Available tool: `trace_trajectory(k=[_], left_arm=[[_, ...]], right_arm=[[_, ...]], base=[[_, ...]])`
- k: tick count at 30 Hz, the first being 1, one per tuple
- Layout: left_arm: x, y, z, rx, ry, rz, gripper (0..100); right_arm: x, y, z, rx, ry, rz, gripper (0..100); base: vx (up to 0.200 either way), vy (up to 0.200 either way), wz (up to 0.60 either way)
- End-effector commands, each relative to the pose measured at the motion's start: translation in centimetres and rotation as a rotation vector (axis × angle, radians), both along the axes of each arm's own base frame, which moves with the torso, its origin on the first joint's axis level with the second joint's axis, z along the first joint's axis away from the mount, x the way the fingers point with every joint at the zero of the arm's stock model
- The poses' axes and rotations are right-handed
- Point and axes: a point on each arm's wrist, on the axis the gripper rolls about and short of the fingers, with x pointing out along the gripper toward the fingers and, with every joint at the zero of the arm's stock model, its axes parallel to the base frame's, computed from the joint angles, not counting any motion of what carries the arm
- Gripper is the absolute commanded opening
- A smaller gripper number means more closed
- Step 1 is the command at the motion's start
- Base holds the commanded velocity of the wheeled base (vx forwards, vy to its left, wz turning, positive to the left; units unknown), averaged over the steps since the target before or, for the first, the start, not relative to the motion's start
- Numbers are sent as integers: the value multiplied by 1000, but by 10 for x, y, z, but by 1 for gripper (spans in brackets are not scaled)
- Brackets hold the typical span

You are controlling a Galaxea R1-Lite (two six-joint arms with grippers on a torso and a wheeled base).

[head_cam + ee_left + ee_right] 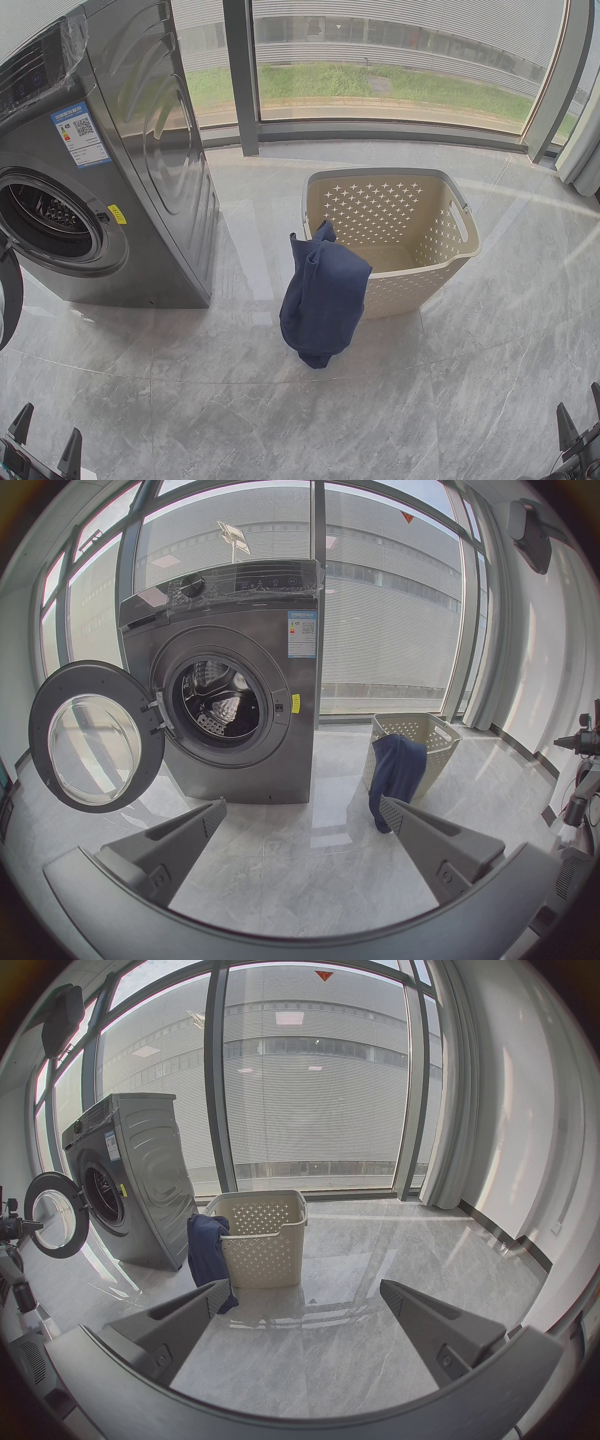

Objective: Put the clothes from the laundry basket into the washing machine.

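marble floor [300, 425], glass wall [387, 56], garment [325, 294] over basket [412, 267], open washer [156, 187], left tool [301, 802] and right tool [303, 1284] agape, empty

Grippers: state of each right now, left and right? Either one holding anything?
Left gripper: open, holding nothing.
Right gripper: open, holding nothing.

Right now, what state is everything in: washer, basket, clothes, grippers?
washing machine door, swung open.
drum, empty as far as visible.
laundry basket, upright, bottom bare.
blue garment, draped over the basket's rim, hanging outside.
left gripper, open, empty.
right gripper, open, empty.
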Motion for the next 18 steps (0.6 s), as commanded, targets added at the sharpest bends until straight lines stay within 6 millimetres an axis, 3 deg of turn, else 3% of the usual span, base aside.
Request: trace_trajectory(k=[1,10,16,18], left_arm=[[1,0,-5,1,9,-1,100],[1,0,-5,2,9,-1,100],[1,0,-5,1,9,-1,100],[1,0,-5,4,9,-1,100]], right_arm=[[1,0,-5,-1,9,1,100],[1,0,-5,0,9,-2,100],[1,0,-5,-1,9,1,100],[1,0,-5,-1,9,-1,100]], base=[[0,-200,0],[0,-200,0],[0,0,0],[200,0,0]])
